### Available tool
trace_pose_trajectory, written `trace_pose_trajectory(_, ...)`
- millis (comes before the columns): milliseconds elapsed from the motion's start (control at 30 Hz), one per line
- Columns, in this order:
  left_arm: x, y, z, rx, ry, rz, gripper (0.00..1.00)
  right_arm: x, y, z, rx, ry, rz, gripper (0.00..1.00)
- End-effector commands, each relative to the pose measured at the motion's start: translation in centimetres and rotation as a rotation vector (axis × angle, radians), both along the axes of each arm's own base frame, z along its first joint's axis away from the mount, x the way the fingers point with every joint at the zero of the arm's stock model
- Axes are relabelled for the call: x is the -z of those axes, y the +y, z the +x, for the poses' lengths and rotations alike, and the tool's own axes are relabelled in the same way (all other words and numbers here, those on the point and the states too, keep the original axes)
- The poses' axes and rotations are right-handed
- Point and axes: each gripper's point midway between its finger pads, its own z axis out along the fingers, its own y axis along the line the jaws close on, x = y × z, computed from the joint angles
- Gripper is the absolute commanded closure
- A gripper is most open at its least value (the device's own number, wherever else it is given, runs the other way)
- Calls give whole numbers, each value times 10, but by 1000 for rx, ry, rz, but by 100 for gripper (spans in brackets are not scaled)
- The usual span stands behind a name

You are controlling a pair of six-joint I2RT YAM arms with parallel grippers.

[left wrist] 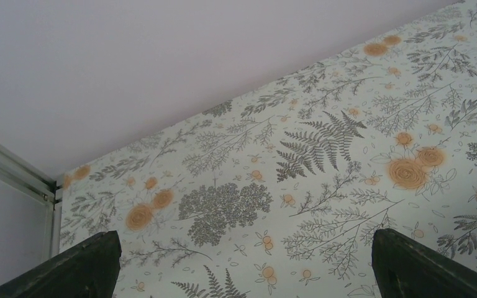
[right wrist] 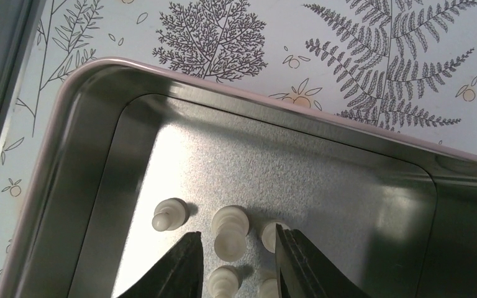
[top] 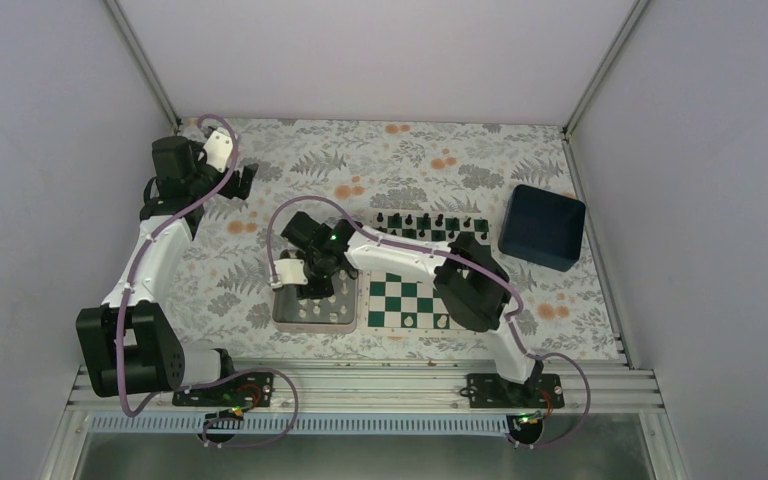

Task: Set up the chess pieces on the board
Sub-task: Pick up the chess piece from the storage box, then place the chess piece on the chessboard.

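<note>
We are looking down on a floral-clothed bench point(top: 400, 160) with two robot arms. The board point(top: 405, 300) is lying near the bench's middle, partly hidden by the right arm. Black chess pieces point(top: 430, 225) are standing in a row along its twelve o'clock edge. A silver tray point(top: 285, 318) is sitting just beside the board at nine o'clock. A dark blue box point(top: 543, 227) is resting at the board's two o'clock.

The right gripper point(right wrist: 236, 234) is hanging inside the tray. Its fingers point(right wrist: 180, 267) are partly spread and straddling one cream piece point(right wrist: 230, 233). They seem to be clear of it, though we are not seeing this sharply. Other cream pieces point(right wrist: 169, 214) are sitting close around it.

The left gripper point(left wrist: 243, 234) is hovering well apart at the board's ten o'clock, spread wide and holding nothing.
</note>
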Motion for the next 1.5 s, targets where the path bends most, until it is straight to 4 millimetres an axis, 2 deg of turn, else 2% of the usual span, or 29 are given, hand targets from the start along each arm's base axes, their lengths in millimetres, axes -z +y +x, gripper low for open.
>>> trace_pose_trajectory(0, -11, -2, -1, 16, -32, -11, 0, 8, 5, -5, -21, 13, -9, 69)
trace_pose_trajectory(367, -9, -3, -3, 23, -29, -10, 0, 21, 6, -9, -23, 36, -26, 72)
trace_pose_trajectory(533, -8, -3, -3, 20, -27, -8, 0, 19, 6, -9, -15, 33, -17, 85)
trace_pose_trajectory(767, -8, -2, -3, 16, -26, -7, 0, -7, 8, -7, -3, 9, 33, 94)
trace_pose_trajectory(933, -9, -2, -3, 13, -27, -5, 0, -53, -2, -1, 25, -9, 95, 95)
trace_pose_trajectory(1033, -10, -2, -2, 14, -29, -5, 0, -83, -25, 7, 65, -17, 124, 95)
trace_pose_trajectory(1067, -9, -2, -2, 13, -27, -5, 0, -100, -36, 10, 82, -26, 144, 95)
trace_pose_trajectory(1233, -10, -1, -2, 10, -28, -4, 0, -124, -111, 31, 213, -65, 135, 95)
trace_pose_trajectory(1333, -9, -1, -1, 10, -25, -5, 0, -119, -159, 37, 296, -72, 111, 95)
trace_pose_trajectory(1467, -9, -1, 1, 12, -19, -7, 0, -98, -210, 28, 365, -68, 55, 94)
